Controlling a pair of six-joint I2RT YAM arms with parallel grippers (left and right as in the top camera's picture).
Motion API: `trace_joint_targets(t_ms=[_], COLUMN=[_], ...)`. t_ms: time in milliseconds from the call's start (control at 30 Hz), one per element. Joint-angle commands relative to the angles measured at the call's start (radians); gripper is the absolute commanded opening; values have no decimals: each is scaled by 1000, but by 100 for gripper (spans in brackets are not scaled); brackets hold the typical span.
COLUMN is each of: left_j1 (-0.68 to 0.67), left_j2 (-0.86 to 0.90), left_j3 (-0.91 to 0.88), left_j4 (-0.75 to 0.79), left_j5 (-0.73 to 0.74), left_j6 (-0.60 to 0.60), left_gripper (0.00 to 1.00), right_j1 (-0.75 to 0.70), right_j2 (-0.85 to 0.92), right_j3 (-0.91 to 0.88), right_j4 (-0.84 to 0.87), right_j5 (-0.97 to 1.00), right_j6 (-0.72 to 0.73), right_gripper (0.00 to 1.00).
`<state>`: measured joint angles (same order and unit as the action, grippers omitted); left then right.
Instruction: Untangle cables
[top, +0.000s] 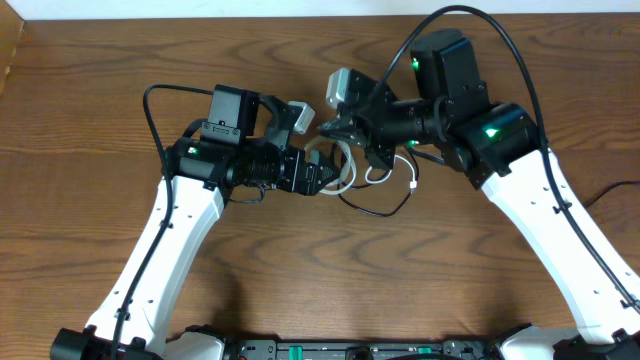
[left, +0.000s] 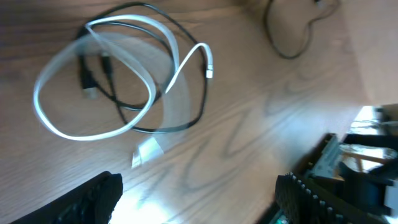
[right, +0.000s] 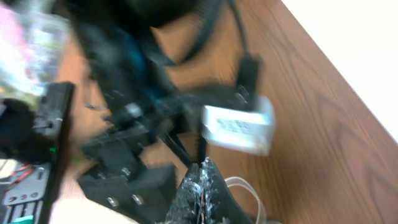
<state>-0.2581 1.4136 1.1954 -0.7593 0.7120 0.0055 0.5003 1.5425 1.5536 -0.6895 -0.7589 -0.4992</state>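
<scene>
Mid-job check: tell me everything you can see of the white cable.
The white cable is thin, flat-looking, lying in one wide loop on the wooden table. One small plug end curls up right of the loop; another white end pokes out below it. A black cable threads through the loop. The view is blurred; nothing visibly grips it.

Overhead, the right arm (top: 420, 120) covers part of the cables (top: 348, 182). The white cable (left: 81, 137) is smeared; the right wrist view blurs throughout.
</scene>
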Motion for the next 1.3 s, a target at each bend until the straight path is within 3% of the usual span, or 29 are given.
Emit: trace_joint_targets(t_ms=[0,167,233,400,600,700,833,1133,1267], left_j1=[0,0,0,0,0,0,0,92,128], left_j2=[-16,-16,-16,-16,-16,-16,-16,-16,-16], left_j3=[2,2,2,2,2,2,2,2,2], left_j4=[-3,-3,-3,-3,-3,-3,-3,-42,-48], left_j5=[-130,-253,-319,-531,-651,-655,-690,-729,-697], left_j6=[20,20,10,-134,-300,-348,-386,-464,-464], left_gripper=[84,84,84,84,84,84,84,84,84], right_j1=[-11,-11,-14,-14,-14,-13,5,61,82], right_j2=[2,2,2,3,6,12,16,29,69], right_j3=[-4,-4,-4,-12,-89,-164,-283,-547,-615], right_j4=[-42,-138,-182,-246,-200,-131,6,439,603], right_j5=[285,459,462,461,462,461,461,499,565], right_j6=[121,128,128,155,296,449,605,619,647], right_gripper=[1,2,14,19,23,24,40,38,45])
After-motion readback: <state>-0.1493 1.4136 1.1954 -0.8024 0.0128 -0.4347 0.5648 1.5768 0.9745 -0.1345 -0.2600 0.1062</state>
